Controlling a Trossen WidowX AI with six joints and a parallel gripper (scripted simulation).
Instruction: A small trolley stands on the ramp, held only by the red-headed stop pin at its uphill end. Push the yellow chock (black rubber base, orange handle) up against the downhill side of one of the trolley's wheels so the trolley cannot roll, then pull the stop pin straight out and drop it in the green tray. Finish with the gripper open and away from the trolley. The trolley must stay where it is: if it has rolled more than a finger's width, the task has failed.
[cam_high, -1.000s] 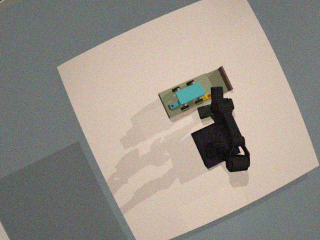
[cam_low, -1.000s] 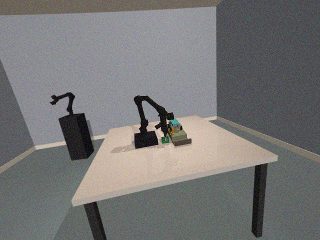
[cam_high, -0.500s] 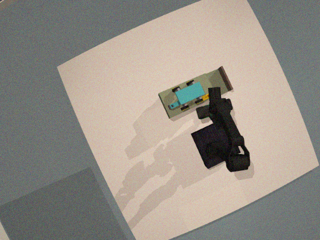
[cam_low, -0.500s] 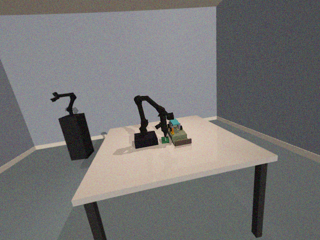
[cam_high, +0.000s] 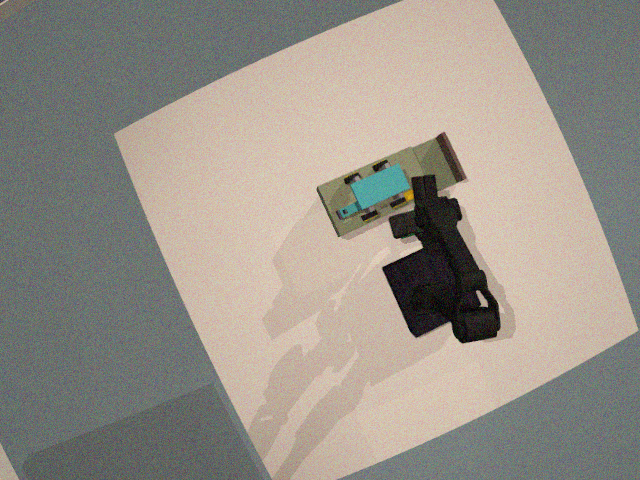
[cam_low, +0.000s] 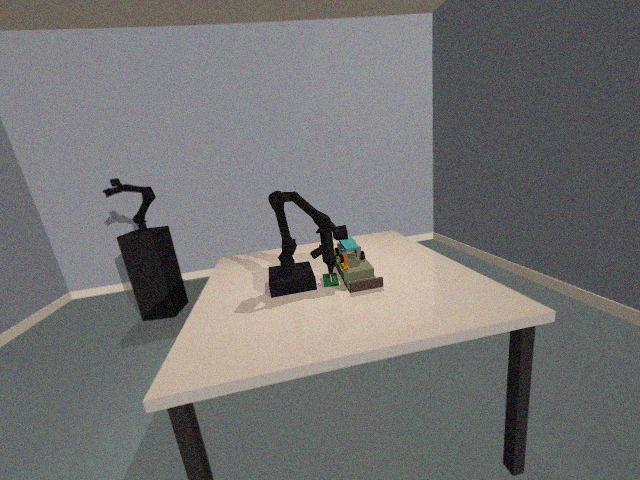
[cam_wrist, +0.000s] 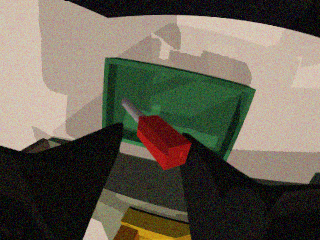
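The cyan trolley (cam_high: 379, 186) (cam_low: 348, 244) stands on the grey-green ramp (cam_high: 336, 222) (cam_low: 360, 273). The chock (cam_high: 408, 195) (cam_low: 345, 261) (cam_wrist: 160, 231) shows yellow and orange beside the trolley's near downhill wheel; it looks close against it, but contact is too small to confirm. The green tray (cam_low: 326, 284) (cam_wrist: 111, 90) lies beside the ramp. The red-headed pin (cam_wrist: 162, 140) is tilted, its grey shaft inside the tray and its head over the near wall. My gripper (cam_low: 331, 276) (cam_wrist: 152, 134) is open just above, its fingers on either side of the red head. Whether the head touches the right finger is unclear.
A brown end board (cam_high: 452, 157) (cam_low: 366, 284) stands across the ramp's downhill end. The arm's black base (cam_high: 413, 294) (cam_low: 292, 280) is close to the tray. Another arm (cam_low: 145, 204) stands on a black pedestal (cam_low: 155, 273) away from the table.
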